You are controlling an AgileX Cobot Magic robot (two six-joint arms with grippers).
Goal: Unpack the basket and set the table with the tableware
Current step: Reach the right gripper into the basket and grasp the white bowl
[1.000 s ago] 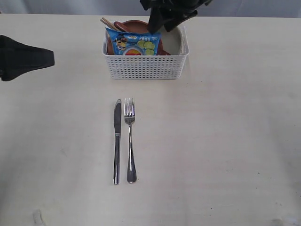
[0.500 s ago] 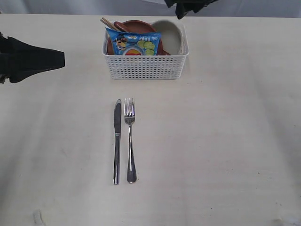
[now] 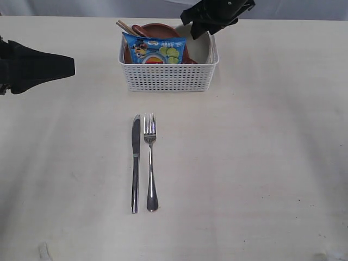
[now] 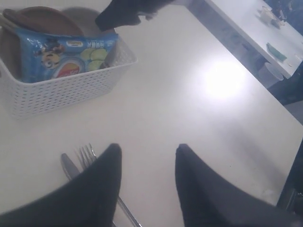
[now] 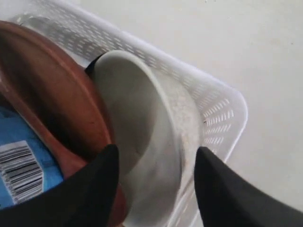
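Note:
The white lattice basket [image 3: 168,76] stands at the far middle of the pale table [image 3: 261,152]. It holds the reddish-brown plate [image 3: 157,30], the cream bowl [image 3: 200,49] on edge at its right end, chopsticks [image 3: 124,26] and a blue chip bag [image 3: 155,50]. My right gripper [image 3: 197,28] hangs open over the bowl [image 5: 151,142], one finger on each side of its rim, next to the plate [image 5: 52,99]. A steel knife [image 3: 135,163] and fork [image 3: 150,162] lie side by side on the table. My left gripper [image 4: 147,149] is open and empty, above the table well to the left of the knife and fork [image 4: 87,153].
The left arm [image 3: 32,65] hovers at the left edge. The basket wall [image 5: 213,109] sits just outside the right finger. Another table with small objects [image 4: 270,28] shows in the left wrist view.
The right gripper came down from above the basket's far right corner to the bowl. The left arm barely moved.

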